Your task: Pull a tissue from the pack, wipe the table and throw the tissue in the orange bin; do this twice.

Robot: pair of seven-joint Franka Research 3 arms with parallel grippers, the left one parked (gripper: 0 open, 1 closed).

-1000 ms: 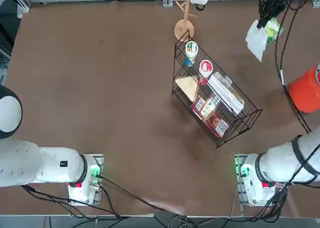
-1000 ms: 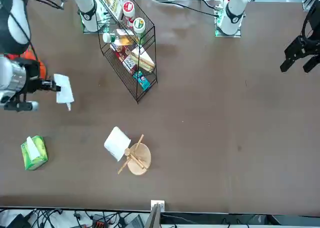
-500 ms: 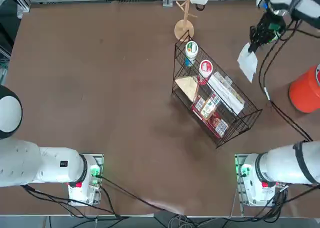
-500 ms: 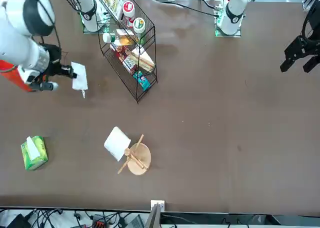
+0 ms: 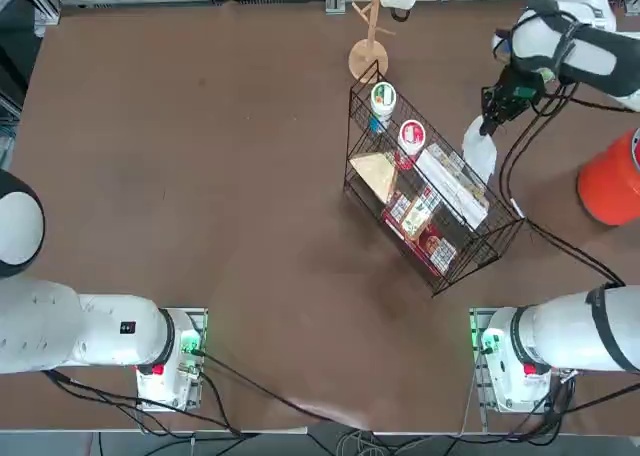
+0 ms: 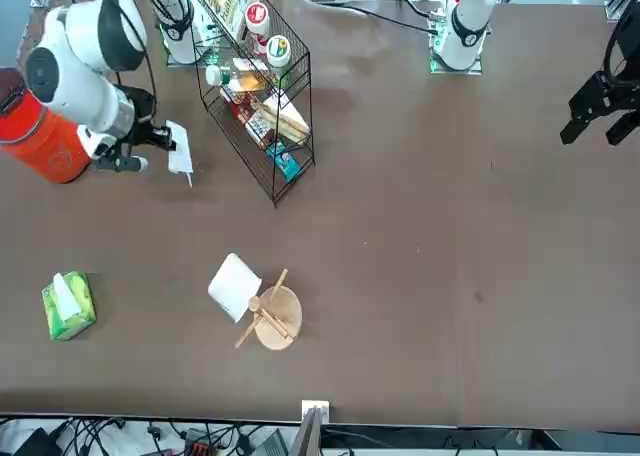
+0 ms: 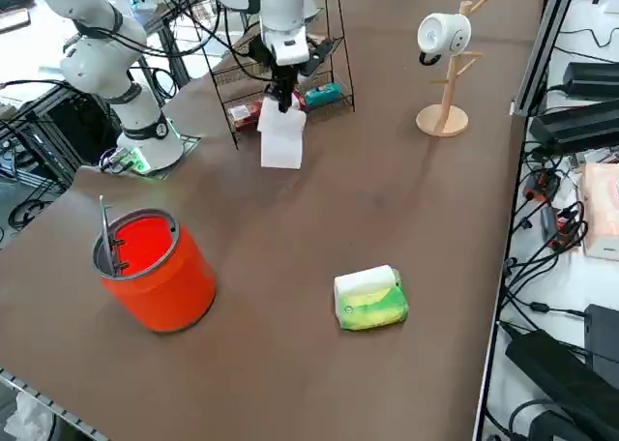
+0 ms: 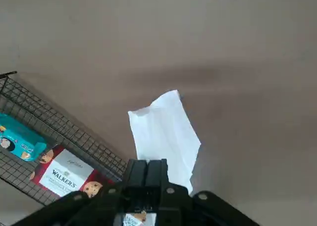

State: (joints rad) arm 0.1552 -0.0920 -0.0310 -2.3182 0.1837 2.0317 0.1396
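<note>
Since the earlier frame: carried with tissue (image 7: 281,138) from beside the pack (image 7: 370,299) toward the basket (image 5: 430,204).

Table (image 5: 200,156): bare brown surface beneath, awaiting wiping.
Bin (image 7: 153,271): upright, open, well apart, for disposal.
Gripper (image 7: 280,100): pressed together on tissue's top edge; sheet hanging free, probably for dragging flat.

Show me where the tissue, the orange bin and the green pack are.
tissue (image 7: 281,138): right side view, middle of the hanging sheet.
orange bin (image 7: 166,281): right side view, outer wall.
green pack (image 7: 371,303): right side view, top face.
</note>
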